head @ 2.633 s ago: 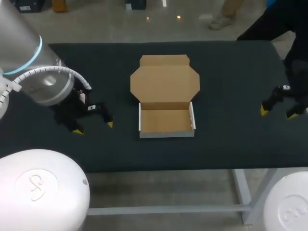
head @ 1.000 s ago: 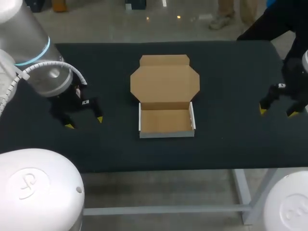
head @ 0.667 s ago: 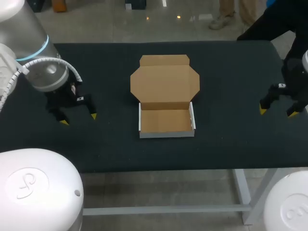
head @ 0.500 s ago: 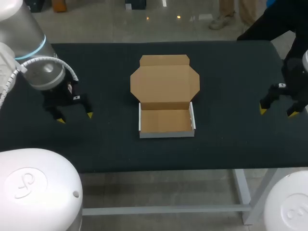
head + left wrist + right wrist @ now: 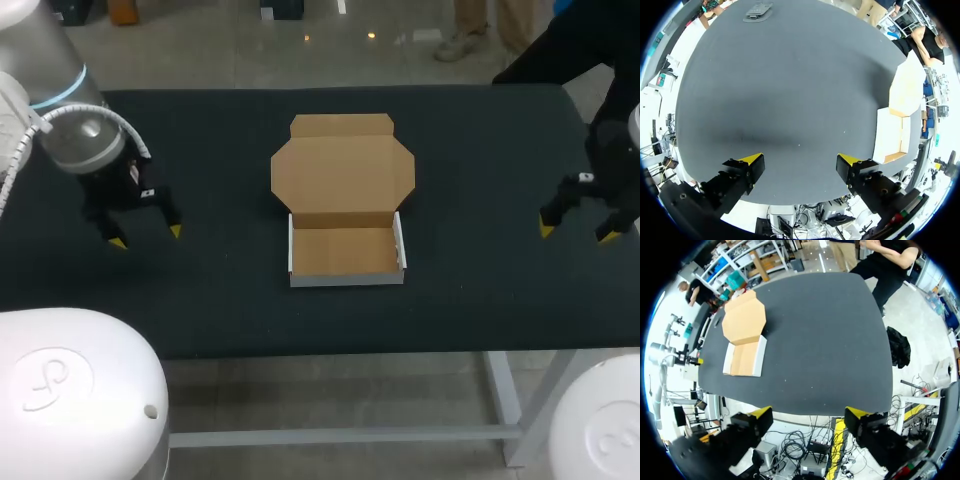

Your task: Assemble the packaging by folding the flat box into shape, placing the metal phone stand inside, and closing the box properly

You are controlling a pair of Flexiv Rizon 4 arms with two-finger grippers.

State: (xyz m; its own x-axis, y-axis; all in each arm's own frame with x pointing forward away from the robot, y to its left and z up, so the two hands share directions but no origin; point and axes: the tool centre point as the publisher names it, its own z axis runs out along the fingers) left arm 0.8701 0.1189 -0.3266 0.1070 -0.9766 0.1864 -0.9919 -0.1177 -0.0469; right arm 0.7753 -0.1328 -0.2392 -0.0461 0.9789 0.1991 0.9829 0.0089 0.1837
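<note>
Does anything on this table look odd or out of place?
Nothing looks damaged or spilled. The box sits square, its lid open flat and its inside empty. One small oddity: a flat grey object, perhaps the stand, lies at the far edge of the table, well away from the box.

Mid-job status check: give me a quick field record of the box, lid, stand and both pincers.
box: middle of the table, base folded up, empty
lid: open, lying flat behind the base
stand: not in the box; a grey item at the table's far edge may be it
left pincer: open, empty, left of the box
right pincer: open, empty, right of the box
</note>
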